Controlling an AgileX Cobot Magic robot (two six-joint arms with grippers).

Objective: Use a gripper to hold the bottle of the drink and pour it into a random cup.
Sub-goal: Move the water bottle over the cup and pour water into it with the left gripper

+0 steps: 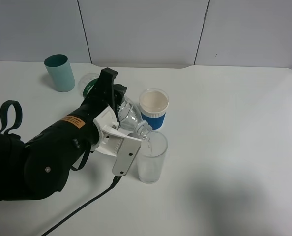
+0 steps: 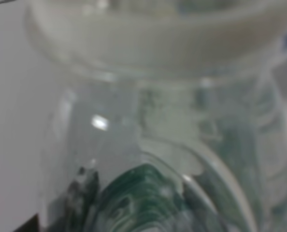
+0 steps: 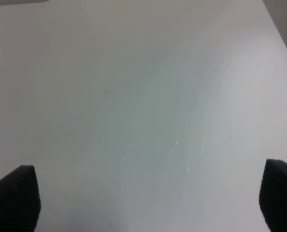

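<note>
In the exterior high view the bulky black gripper (image 1: 117,120) with white jaw piece and orange label is shut on the clear bottle (image 1: 131,118) with a green label. The bottle is tilted, neck down to the right, with its open mouth at the rim of the tall clear glass (image 1: 152,162). A thin stream of water runs into the glass. The left wrist view is filled by the blurred bottle (image 2: 158,169) close up. My right gripper (image 3: 146,198) is open and empty over bare white table, and does not show in the exterior high view.
A white paper cup with a blue sleeve (image 1: 154,108) stands just behind the glass, close to the bottle. A teal tumbler (image 1: 60,73) stands at the back left. The gripper's black cable (image 1: 82,209) trails toward the table's front edge.
</note>
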